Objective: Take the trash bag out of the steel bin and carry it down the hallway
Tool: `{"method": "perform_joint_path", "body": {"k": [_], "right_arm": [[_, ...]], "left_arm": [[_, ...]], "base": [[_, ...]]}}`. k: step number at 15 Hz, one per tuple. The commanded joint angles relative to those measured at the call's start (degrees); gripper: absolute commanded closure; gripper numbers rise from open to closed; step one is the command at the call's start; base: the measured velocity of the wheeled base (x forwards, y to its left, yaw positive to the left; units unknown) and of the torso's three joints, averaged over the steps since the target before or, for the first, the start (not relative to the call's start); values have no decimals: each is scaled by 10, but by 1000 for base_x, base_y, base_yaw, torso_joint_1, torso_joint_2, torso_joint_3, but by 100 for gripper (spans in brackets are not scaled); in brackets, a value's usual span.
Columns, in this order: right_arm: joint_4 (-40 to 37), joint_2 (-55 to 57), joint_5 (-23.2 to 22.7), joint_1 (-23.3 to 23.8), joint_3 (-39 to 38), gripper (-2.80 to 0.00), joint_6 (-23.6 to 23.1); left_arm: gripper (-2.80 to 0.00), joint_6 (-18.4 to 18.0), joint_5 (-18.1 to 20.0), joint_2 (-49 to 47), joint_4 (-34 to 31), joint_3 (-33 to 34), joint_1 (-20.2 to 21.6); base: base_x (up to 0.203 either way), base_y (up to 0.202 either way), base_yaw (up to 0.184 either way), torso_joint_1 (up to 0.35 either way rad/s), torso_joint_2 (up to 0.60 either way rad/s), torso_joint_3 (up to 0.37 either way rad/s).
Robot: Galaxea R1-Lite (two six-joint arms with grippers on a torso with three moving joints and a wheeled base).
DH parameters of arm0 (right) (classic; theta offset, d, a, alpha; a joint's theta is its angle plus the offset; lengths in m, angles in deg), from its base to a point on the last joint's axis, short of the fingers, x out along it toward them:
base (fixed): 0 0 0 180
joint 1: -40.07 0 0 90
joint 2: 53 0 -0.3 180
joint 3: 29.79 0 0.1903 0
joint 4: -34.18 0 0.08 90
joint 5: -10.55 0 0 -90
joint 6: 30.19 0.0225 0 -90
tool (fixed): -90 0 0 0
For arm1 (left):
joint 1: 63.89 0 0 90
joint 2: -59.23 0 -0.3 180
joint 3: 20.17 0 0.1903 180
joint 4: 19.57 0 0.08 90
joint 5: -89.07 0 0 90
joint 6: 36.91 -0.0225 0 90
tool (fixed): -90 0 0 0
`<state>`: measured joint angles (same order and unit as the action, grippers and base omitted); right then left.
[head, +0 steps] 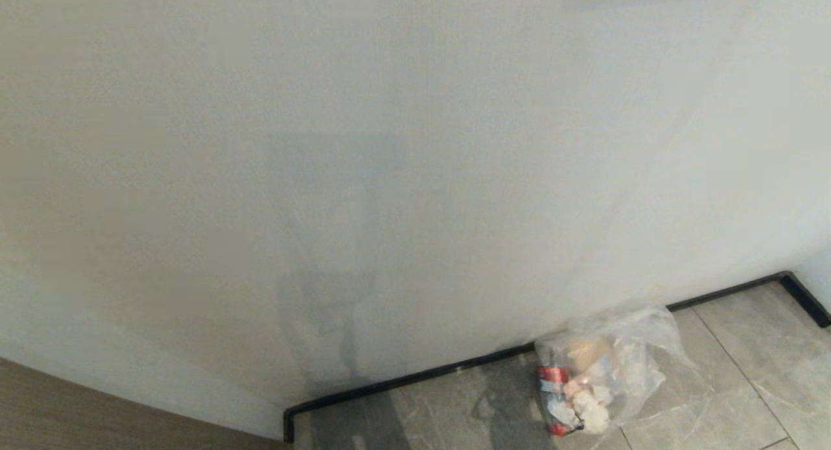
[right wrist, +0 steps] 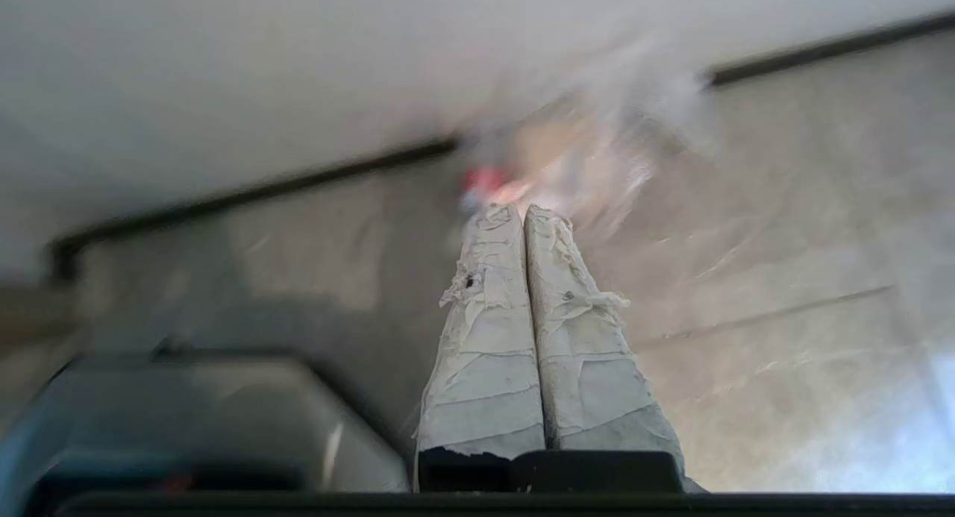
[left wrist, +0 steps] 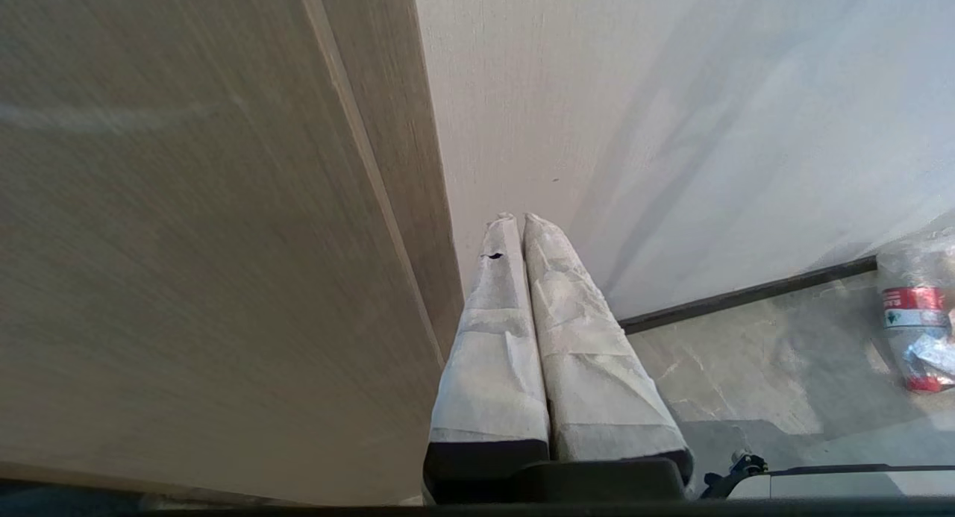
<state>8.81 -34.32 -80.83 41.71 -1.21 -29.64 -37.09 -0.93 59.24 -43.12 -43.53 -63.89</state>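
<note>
Sitting against baseboard (head: 415,376): trash bag (head: 600,378).

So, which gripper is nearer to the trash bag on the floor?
Right. The right gripper points at the trash bag just ahead; the left gripper faces the wall, bag off to its side.

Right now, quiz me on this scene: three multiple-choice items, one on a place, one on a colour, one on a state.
1. Where is the trash bag?
A. On the floor tiles by the baseboard
B. Hanging from a gripper
C. On a shelf

2. What colour is the baseboard?
A. White
B. Black
C. Red

3. How does the right gripper stand?
A. Wide open
B. Shut on the bag
C. Shut, holding nothing

Key: 1 A, the head view shows it lying at the wall's foot. 2 B, a dark strip runs under the white wall. 3 C, its fingers meet, with the bag beyond them.
</note>
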Motion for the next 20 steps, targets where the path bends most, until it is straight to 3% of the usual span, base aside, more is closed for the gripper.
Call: {"method": "perform_joint_path", "body": {"k": [1,4,20], "right_arm": [[37,-99,11,-9,-52,0,-17],[25,-185,13,-15,-54,0,-23],[23,-187,15,-16,-53,0,-22]], "left_arm": [[0,0,0,0,0,0,0],[0,0,0,0,0,0,0],[0,4,0,0,-1,0,0]], "base": [[0,0,0,0,0,0],[0,0,0,0,0,0],[0,0,0,0,0,0]]}}
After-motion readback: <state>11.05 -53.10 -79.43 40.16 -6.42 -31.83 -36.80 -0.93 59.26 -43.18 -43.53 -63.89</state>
